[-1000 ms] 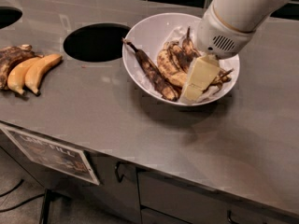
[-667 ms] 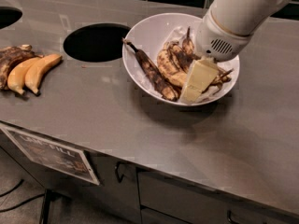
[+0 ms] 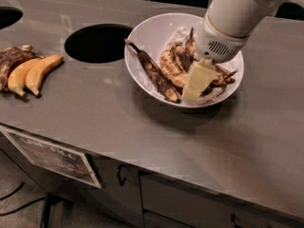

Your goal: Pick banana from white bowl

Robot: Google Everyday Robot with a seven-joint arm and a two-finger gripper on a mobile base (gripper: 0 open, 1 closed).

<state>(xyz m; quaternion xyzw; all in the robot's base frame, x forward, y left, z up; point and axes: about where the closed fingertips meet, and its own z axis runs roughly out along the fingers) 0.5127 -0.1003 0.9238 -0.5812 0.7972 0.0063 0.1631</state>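
Note:
The white bowl (image 3: 152, 30) stands on the grey counter, right of centre. In it lies the banana (image 3: 172, 64), a cluster of yellow fruits heavily blotched brown-black, with its dark stems pointing to the bowl's far side. A single slim, almost black banana (image 3: 154, 75) lies along the bowl's left side. My gripper (image 3: 195, 83) reaches down into the bowl from the upper right. Its pale end rests over the right part of the cluster and hides it there. The white arm covers the bowl's far right rim.
A round hole (image 3: 97, 42) opens in the counter just left of the bowl, and another hole (image 3: 7, 17) is at the far left. Two smooth orange-yellow bananas (image 3: 33, 75) and a dark bunch (image 3: 12, 58) lie at the left. The counter's front edge runs below, with cabinets underneath.

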